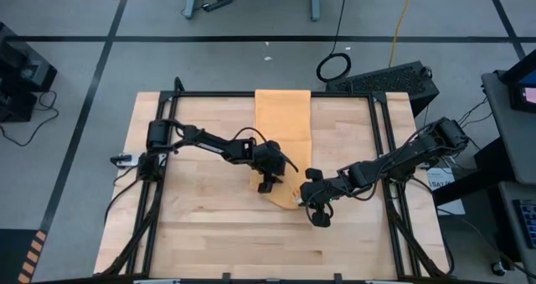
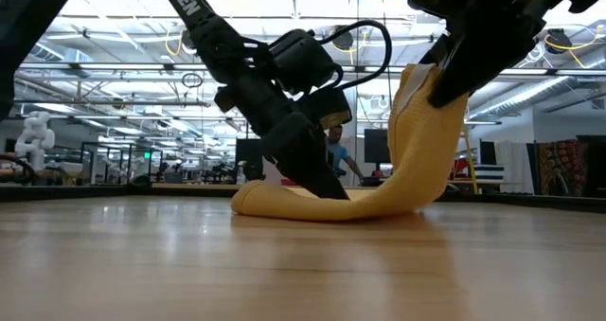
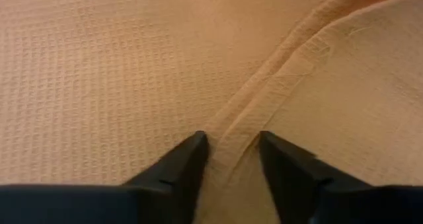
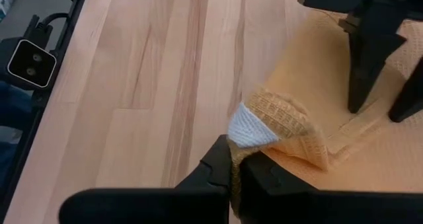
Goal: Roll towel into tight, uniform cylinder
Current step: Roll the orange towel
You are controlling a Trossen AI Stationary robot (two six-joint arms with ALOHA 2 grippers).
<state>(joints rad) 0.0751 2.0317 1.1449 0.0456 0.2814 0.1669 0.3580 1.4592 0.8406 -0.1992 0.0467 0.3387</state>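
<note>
Fingers of your right gripper (image 4: 235, 166) are clenched on the mustard-yellow waffle-weave towel's (image 1: 282, 116) lifted corner; your left gripper (image 3: 230, 159) pins its hem, fingers spread.

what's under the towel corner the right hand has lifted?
Bare wood table shows under the raised towel corner held by the right hand. Table under the flat part is covered.

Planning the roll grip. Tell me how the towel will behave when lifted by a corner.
Probably floppy: the towel sags in a curve from the right gripper, shut on its corner, down to the table. Likely light, since one pinch carries the raised part. Its waffle weave looks grippy rather than slippery, though it creases easily, as near the left gripper.
</note>
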